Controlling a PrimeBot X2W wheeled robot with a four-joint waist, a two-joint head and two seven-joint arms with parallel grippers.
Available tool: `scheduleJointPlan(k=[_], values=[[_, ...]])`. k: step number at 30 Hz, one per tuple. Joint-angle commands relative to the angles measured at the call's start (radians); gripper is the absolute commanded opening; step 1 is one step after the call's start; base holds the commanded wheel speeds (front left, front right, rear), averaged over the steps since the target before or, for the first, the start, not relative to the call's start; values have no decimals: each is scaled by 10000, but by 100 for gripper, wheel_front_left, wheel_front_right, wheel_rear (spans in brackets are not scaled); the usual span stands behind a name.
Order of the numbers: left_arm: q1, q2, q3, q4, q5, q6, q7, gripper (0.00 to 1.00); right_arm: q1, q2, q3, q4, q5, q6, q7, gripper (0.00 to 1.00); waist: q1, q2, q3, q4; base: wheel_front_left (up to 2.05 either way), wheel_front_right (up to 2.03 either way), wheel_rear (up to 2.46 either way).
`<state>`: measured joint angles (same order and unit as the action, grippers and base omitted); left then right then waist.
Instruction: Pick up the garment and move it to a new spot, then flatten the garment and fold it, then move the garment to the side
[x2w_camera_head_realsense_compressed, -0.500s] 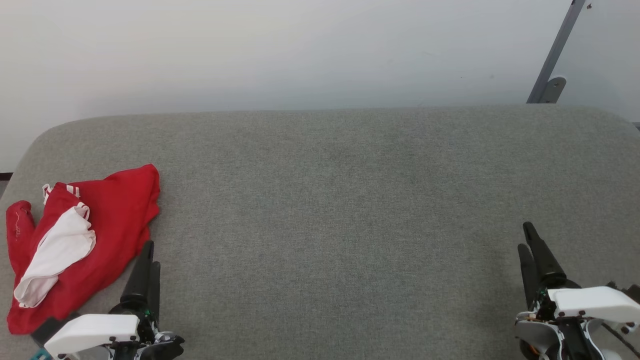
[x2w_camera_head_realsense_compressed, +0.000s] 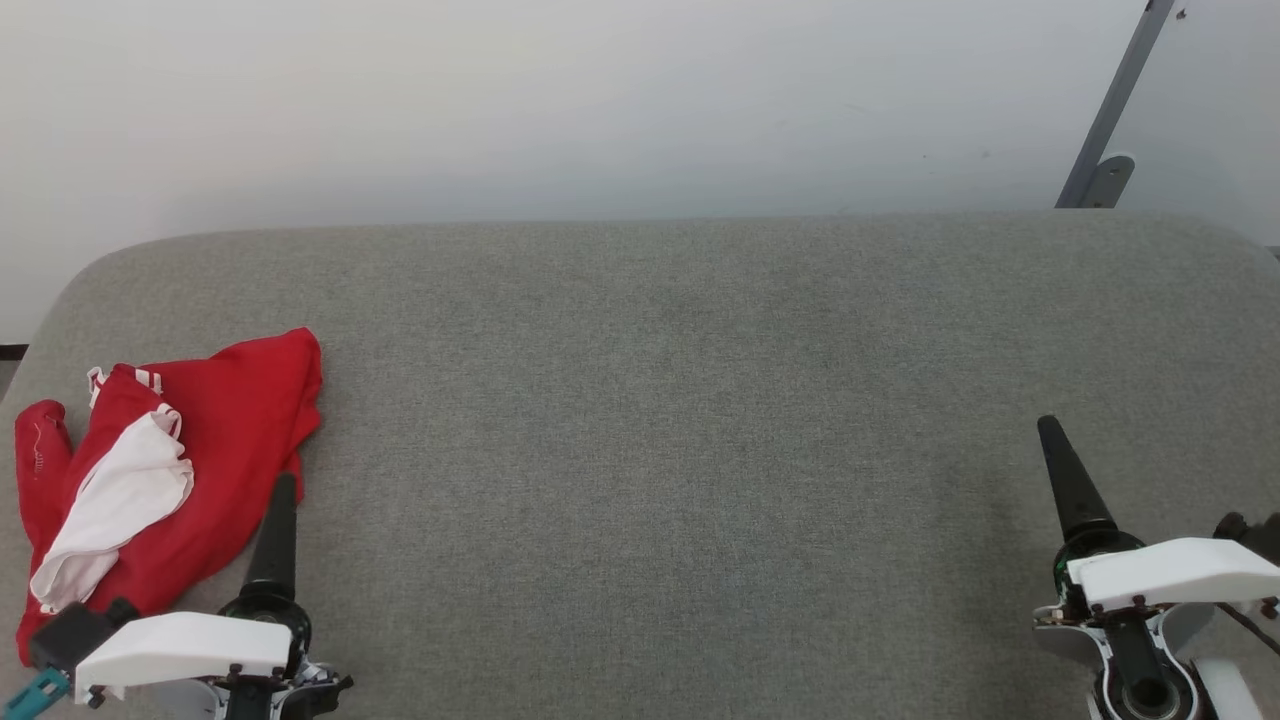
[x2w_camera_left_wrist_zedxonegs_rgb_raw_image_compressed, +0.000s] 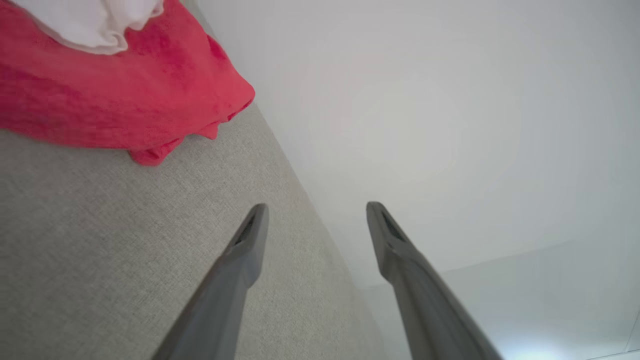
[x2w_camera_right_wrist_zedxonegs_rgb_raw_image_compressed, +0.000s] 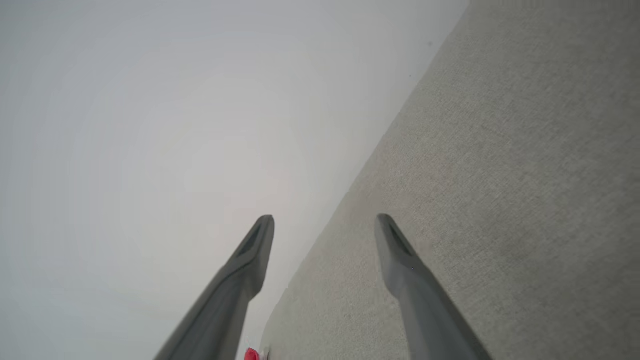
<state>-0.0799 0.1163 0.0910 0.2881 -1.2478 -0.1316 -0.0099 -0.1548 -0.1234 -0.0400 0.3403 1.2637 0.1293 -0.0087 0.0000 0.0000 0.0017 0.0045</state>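
The garment (x2w_camera_head_realsense_compressed: 230, 440) lies bunched up, and its near corner hides behind the left arm's white cover (x2w_camera_head_realsense_compressed: 180, 645). In the left wrist view, the top and left edges cut the garment (x2w_camera_left_wrist_zedxonegs_rgb_raw_image_compressed: 100, 100) off. In the right wrist view, we cannot tell what the tiny red bit (x2w_camera_right_wrist_zedxonegs_rgb_raw_image_compressed: 251, 354) is.

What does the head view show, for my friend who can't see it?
A crumpled red and white shirt lies at the left end of a grey table. The left gripper points beside it at the lower left, and the right gripper sits at the lower right, far from the shirt. A white wall is behind.
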Motion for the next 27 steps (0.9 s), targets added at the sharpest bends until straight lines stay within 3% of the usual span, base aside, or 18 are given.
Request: scheduleJointPlan(k=[1,27], values=[[-318,102,50,-172,546,4,-114,100,-329,-132,119,-112,-459,15,-125,100,0,0,-1,1,0,0,0],[-86,391,-110,-651,5731,117,-974,100,-781,-406,201,-100,-5518,17,-988,100,0,0,61,17,0,0,0]])
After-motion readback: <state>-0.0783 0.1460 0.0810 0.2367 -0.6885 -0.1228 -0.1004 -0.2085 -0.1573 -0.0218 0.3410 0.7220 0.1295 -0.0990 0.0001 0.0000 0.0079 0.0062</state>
